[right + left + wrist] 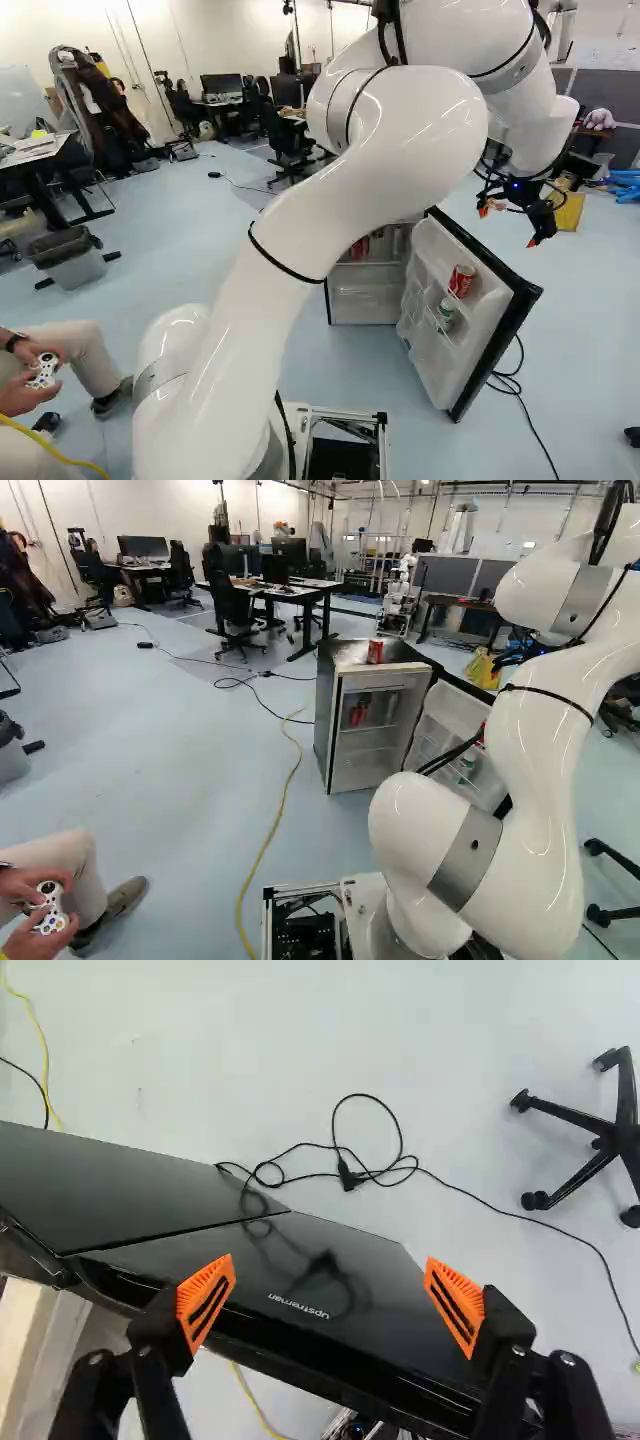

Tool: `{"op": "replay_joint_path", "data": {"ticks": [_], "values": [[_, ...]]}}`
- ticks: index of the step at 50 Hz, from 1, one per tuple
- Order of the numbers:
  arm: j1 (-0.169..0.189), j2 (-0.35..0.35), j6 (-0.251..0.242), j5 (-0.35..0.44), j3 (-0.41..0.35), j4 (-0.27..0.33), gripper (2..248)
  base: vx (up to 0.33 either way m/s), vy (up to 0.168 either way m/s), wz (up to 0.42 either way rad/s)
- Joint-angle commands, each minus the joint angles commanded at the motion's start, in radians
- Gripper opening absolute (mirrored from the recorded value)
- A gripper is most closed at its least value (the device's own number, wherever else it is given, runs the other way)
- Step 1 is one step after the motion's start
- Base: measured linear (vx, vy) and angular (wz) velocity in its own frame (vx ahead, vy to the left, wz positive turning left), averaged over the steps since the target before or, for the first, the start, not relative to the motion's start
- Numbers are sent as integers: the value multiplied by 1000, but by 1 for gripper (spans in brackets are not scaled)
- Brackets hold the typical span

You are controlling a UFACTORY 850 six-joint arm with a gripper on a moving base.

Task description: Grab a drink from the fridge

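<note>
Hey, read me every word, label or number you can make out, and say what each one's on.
"Upstreman": on the outer face of the fridge door.
Red can on top of the fridge: too small to read.
Door-shelf cans: also too small.

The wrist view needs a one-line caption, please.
Open end effector near the black fridge door, cable looped on the floor.

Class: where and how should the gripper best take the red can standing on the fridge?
I'd grip the red can at mid-height with the open gripper, coming level from the front of the fridge: it stands upright, its round sides exposed, nothing close beside it.
</note>
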State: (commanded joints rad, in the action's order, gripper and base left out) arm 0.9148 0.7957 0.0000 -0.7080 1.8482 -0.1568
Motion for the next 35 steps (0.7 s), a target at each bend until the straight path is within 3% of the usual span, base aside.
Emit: {"op": "replay_joint_path", "data": {"ticks": [35], "values": [[1,81,0,0,27,0,247,0,0,0]]}}
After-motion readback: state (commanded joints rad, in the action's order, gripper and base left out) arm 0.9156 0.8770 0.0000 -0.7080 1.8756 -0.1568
